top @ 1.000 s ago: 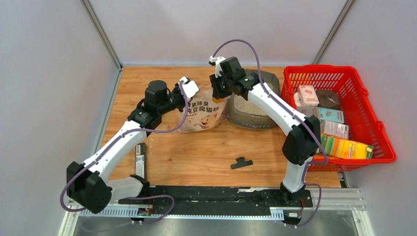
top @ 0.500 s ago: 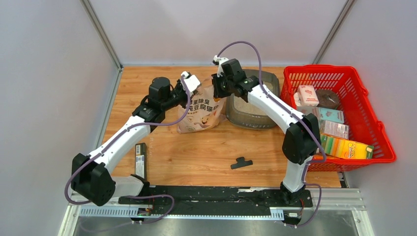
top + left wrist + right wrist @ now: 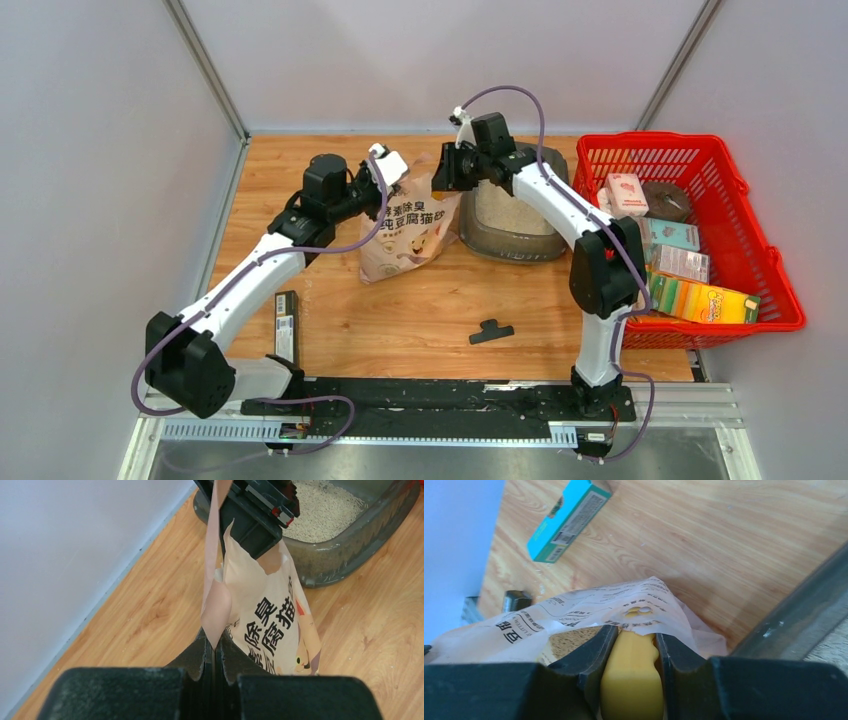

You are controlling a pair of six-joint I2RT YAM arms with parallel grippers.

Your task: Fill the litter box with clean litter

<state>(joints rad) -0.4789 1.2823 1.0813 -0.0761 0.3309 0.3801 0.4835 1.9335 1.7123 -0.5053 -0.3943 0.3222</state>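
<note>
- Already, clean litter (image 3: 503, 210) covers the litter box (image 3: 497, 250) floor; more seems needed.
- Beside it, left gripper (image 3: 214, 641) pinches the bag (image 3: 267, 625) by its lip.
- Right gripper (image 3: 634, 636) clamps a yellow scoop (image 3: 631, 680) there.

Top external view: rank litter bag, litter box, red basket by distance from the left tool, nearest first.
1. Litter bag: its top edge is pinched in the left tool; it hangs just right of it.
2. Litter box: farther right, past the bag.
3. Red basket: far right side of the table.

Table (image 3: 420, 300) bears litter box (image 3: 512, 246), bag (image 3: 405, 236), basket (image 3: 752, 230), perhaps clip (image 3: 491, 331).
</note>
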